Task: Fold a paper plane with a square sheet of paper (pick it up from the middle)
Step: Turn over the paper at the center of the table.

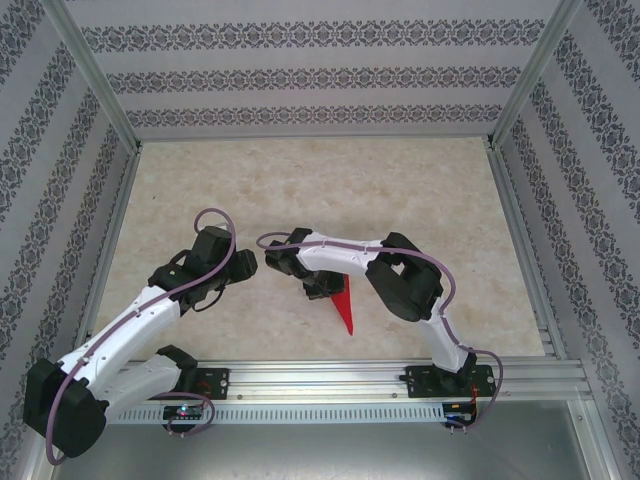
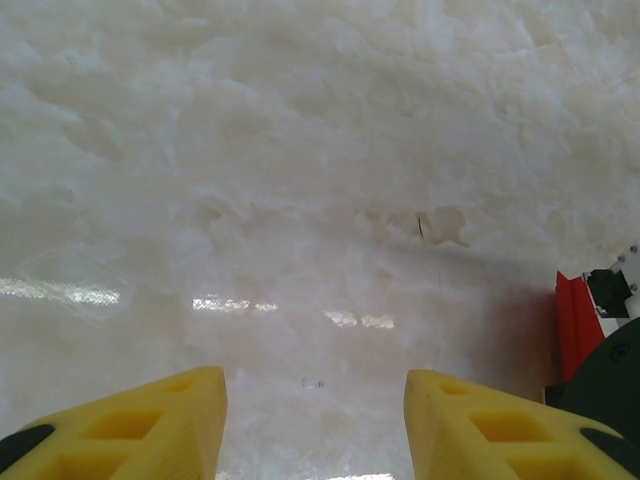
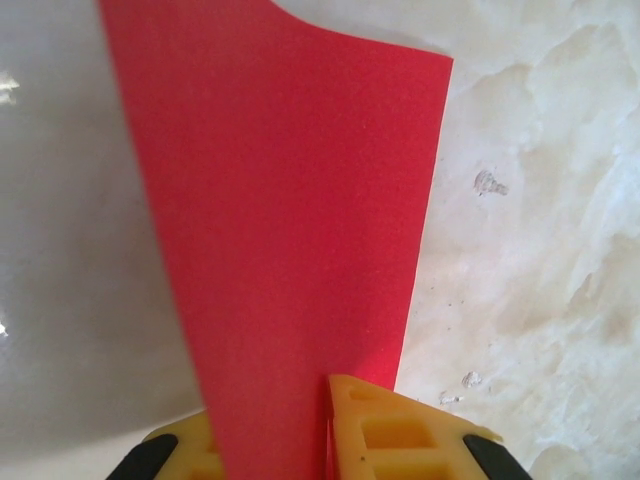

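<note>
Two grippers: the left gripper [image 2: 315,430] and the right gripper [image 3: 275,425] are held low over the table, near each other.
Left fingers: the yellow fingers [image 2: 150,425] of the left gripper are spread wide, and nothing but bare table is seen between them.
Right fingers: the yellow fingers [image 3: 400,435] of the right gripper are pressed together on the red paper [image 3: 290,230], whose near end is pinched between them.
Red paper, at the claw: a flat, plain, unmarked panel is seen running straight out ahead of the right fingertips, with a straight edge on its right side.
Red paper, from above: a narrow shape tapering to a point is seen projecting from the right gripper, on the side turned away from the left gripper. Whether the point touches the table cannot be told.
Red paper, from the left claw: a red strip is seen far to the right of the left gripper, just beside a dark part of the right arm [image 2: 610,375].
Table [image 2: 300,200]: a pale marbled surface is seen beneath both grippers. Glare patches are seen just ahead of the left fingers, and a small dark mark further ahead.
Cables [image 1: 214,211]: a purple cable is looped along each arm, behind the grippers.
Rail [image 1: 330,378]: an aluminium rail is laid across behind both grippers, and the arm bases are bolted to it.
Walls [image 1: 320,80]: patterned panels are stood around the table, well beyond the grippers.
</note>
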`<state>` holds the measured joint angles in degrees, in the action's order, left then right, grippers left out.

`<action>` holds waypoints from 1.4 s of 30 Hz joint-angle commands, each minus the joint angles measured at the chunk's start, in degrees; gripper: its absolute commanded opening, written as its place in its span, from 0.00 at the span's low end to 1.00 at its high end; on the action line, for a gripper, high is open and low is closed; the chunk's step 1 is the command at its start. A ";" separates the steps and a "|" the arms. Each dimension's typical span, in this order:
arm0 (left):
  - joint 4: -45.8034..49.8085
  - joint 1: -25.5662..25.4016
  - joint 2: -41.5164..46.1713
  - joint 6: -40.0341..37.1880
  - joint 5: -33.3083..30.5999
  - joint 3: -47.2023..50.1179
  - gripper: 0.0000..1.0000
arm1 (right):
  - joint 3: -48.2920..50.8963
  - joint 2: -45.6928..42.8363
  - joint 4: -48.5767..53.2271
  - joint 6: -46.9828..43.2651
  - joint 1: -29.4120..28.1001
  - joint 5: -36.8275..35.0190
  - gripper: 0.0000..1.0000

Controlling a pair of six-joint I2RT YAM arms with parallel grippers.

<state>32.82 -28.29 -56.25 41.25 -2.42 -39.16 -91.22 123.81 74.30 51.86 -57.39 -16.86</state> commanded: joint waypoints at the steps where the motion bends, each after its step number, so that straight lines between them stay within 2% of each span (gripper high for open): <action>1: 1.20 -0.21 0.87 0.44 1.66 0.05 0.51 | -2.39 -1.74 1.27 1.19 -0.93 0.95 0.13; 12: -0.31 -0.24 -1.21 -0.97 2.84 0.07 0.52 | -5.15 0.12 3.06 0.28 -0.97 0.78 0.14; 30: -1.89 -0.25 -3.68 -2.30 5.13 0.75 0.52 | -7.38 3.90 -1.84 1.83 0.61 0.34 0.15; 35: -2.12 -0.21 -2.39 -2.13 3.78 1.84 0.53 | -11.08 5.56 0.02 1.53 0.70 0.33 0.17; 40: -0.69 -0.18 -1.61 -2.39 3.36 1.68 0.53 | -12.54 5.81 -1.51 1.27 0.61 1.92 0.27; 42: 1.26 -0.23 -1.06 -3.04 2.71 1.12 0.53 | -12.35 4.64 -3.11 1.05 0.16 3.15 0.37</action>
<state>32.47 -28.25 -58.72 39.94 1.37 -37.54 -102.41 128.97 73.23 52.62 -57.23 -15.09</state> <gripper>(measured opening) 0.526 0.346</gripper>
